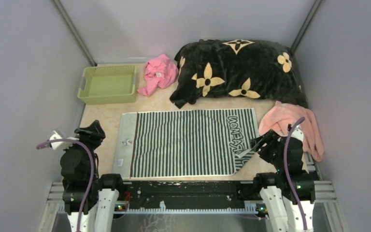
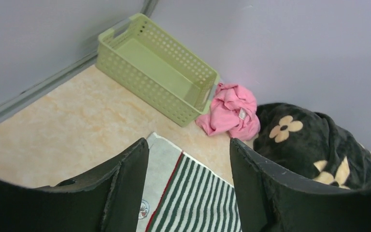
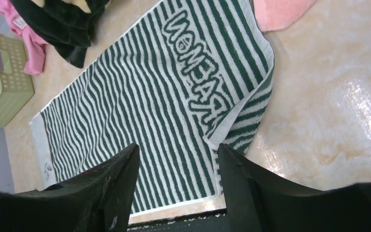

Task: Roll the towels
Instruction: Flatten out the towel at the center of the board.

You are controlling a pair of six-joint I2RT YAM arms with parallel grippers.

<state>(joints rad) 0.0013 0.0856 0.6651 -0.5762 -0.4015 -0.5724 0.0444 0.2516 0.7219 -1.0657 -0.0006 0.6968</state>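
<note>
Under the parted right pincer (image 3: 178, 147) lies the striped towel (image 3: 140, 96).

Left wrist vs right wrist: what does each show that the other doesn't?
Only left wrist: the left pincer, open with nothing in it, and the basket whole, down to its inside.
Only right wrist: the right pincer, open and holding nothing, an edge of the salmon towel, and the striped towel almost whole, with its lettering and one corner folded over.
Both: the striped towel's plain end, the basket (cropped in right wrist), the pink cloth and the blanket.
</note>
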